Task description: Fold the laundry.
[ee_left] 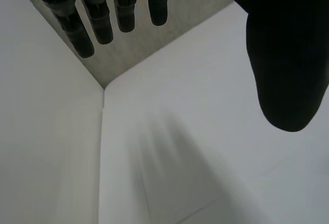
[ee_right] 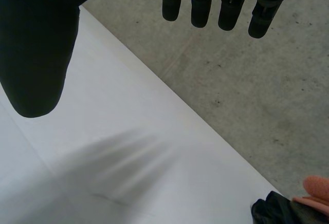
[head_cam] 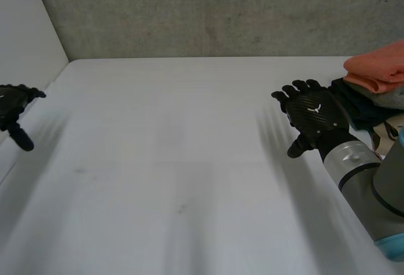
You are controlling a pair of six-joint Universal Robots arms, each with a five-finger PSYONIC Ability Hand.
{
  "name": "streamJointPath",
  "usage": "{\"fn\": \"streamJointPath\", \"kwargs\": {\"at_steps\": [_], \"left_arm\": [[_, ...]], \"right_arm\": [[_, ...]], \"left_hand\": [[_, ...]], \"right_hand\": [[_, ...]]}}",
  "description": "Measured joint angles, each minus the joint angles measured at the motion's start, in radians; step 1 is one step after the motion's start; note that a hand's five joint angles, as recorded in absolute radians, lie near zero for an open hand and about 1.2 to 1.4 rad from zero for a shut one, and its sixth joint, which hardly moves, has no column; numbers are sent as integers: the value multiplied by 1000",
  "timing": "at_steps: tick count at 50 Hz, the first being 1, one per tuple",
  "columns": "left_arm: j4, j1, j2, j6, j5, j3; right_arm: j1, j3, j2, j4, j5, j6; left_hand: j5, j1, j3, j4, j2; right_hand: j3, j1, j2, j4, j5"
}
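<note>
Black left hand [head_cam: 12, 106], right hand [head_cam: 314, 112]; one laundry pile [head_cam: 374, 82].

A white surface [head_cam: 189, 161] meets a grey concrete wall [head_cam: 221, 10] along its far edge and a plain white side panel [head_cam: 25, 23] along its left edge.

Black right hand [head_cam: 314, 112], grey arm [head_cam: 360, 171], light-blue cap [head_cam: 392, 247]
</note>
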Motion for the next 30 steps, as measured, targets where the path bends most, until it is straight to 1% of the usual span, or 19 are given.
{"fn": "streamJointPath", "kwargs": {"at_steps": [4, 8, 11, 16, 21, 26, 30], "left_arm": [[59, 64, 117, -14, 68, -152], [95, 107, 174, -16, 107, -238], [112, 130, 190, -13, 112, -274], [133, 151, 187, -3, 74, -301], [170, 144, 165, -4, 25, -304], [216, 113, 151, -16, -14, -307], [263, 59, 153, -42, -63, -312]], "right_arm": [[8, 2, 1, 0, -2, -1], [15, 2, 2, 0, -2, -1], [20, 3, 1, 0, -2, -1], [21, 5, -1, 0, -2, -2], [19, 5, -4, 0, -3, -2], [16, 6, -5, 0, -3, -2], [11, 5, -11, 0, -2, -1]], "left_hand": [[0, 0, 0, 0, 0], [0, 0, 0, 0, 0], [0, 0, 0, 0, 0], [0, 0, 0, 0, 0], [0, 0, 0, 0, 0], [0, 0, 0, 0, 0], [0, 0, 0, 0, 0]], "right_hand": [[0, 0, 0, 0, 0], [0, 0, 0, 0, 0], [0, 0, 0, 0, 0], [0, 0, 0, 0, 0], [0, 0, 0, 0, 0], [0, 0, 0, 0, 0], [0, 0, 0, 0, 0]]}}
